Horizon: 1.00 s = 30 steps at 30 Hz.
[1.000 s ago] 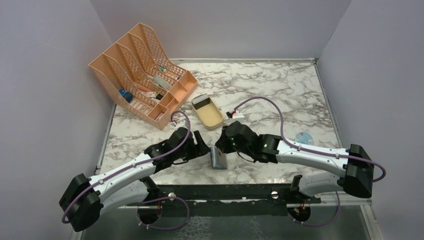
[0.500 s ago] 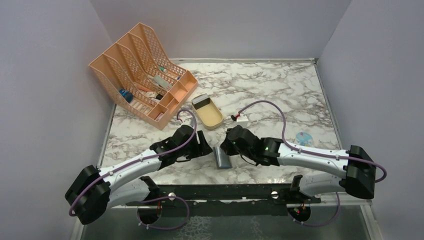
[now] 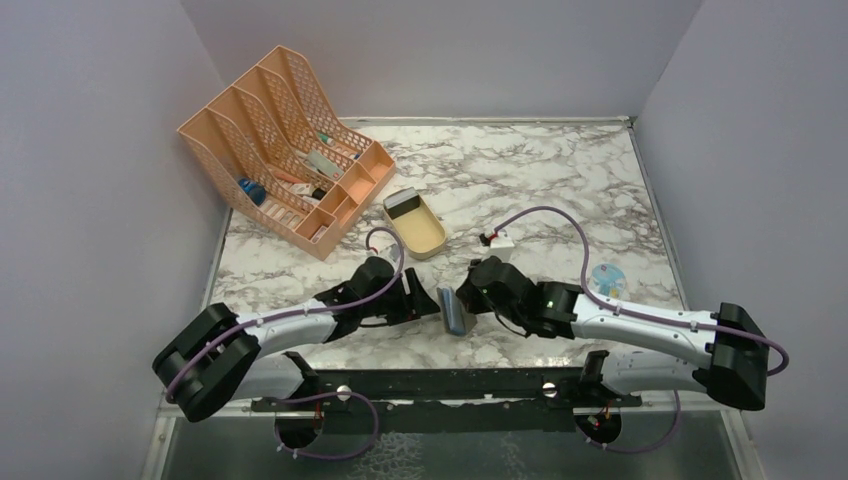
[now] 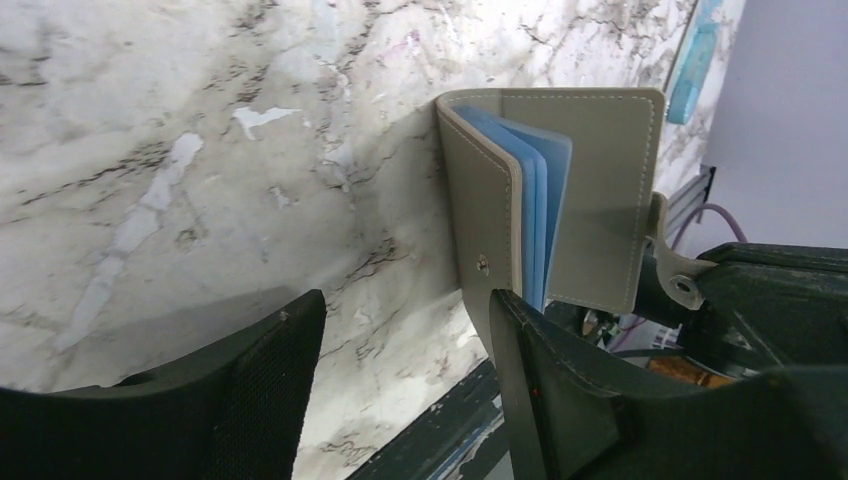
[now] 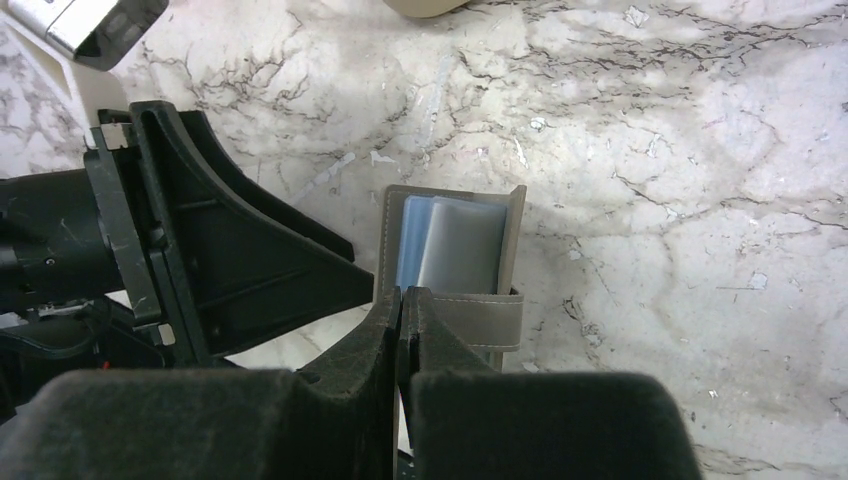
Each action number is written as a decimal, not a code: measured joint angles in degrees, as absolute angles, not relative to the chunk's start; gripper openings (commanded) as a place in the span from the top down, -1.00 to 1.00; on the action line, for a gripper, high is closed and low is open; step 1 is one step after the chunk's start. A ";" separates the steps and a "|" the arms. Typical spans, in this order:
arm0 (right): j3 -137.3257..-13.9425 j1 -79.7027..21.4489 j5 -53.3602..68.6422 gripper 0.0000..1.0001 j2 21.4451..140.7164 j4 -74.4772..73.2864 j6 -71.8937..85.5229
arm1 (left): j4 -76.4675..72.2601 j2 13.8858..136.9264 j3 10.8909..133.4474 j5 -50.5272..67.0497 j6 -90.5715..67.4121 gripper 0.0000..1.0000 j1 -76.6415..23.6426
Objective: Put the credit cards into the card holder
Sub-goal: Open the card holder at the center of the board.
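The grey card holder point(image 3: 457, 310) stands on edge near the table's front, partly open, with blue-grey pockets point(image 4: 535, 195) showing. My right gripper point(image 5: 402, 295) is shut on one cover of the card holder point(image 5: 455, 245) at its near edge; the snap strap point(image 5: 475, 318) hangs beside the fingers. My left gripper point(image 4: 400, 310) is open just left of the card holder point(image 4: 590, 200); its right finger point(image 4: 540, 380) lies against the outer cover and nothing is between the jaws. A flat whitish and dark piece point(image 3: 403, 205), perhaps the credit cards, lies in the tan tray.
A peach mesh file rack point(image 3: 285, 150) with small items stands at the back left. The tan oval tray point(image 3: 428, 240) sits just beyond the grippers. A round blue-white object point(image 3: 607, 275) lies at the right. The dark front rail point(image 3: 450, 385) runs close below the card holder.
Both grippers and the card holder have shifted right and slightly toward the front edge. The left arm has stretched out flatter, and its jaws have narrowed a little.
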State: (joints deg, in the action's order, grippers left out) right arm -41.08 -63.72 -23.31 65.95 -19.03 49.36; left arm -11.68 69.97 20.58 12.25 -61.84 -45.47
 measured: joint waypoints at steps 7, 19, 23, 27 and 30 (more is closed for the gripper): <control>-41.06 -63.72 -23.29 0.98 65.28 -18.90 49.50 | -15.84 71.53 20.80 14.50 -62.74 -0.35 -45.43; -41.06 -63.75 -23.24 0.98 65.28 -18.85 49.78 | -17.56 70.37 20.88 15.05 -63.99 -0.24 -45.43; -41.06 -63.72 -23.24 0.98 65.28 -18.85 49.93 | -17.67 72.14 21.41 15.05 -63.72 -0.12 -45.43; -41.06 -63.72 -23.24 0.98 65.25 -18.87 50.28 | -17.72 73.95 22.22 15.05 -63.40 0.05 -45.43; -41.06 -63.72 -23.27 0.98 65.21 -18.87 50.41 | -17.76 74.28 22.68 15.03 -63.00 0.21 -45.43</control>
State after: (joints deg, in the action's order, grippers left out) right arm -41.06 -63.72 -23.27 65.21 -18.87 50.41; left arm -17.76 74.28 22.68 15.03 -63.00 -45.43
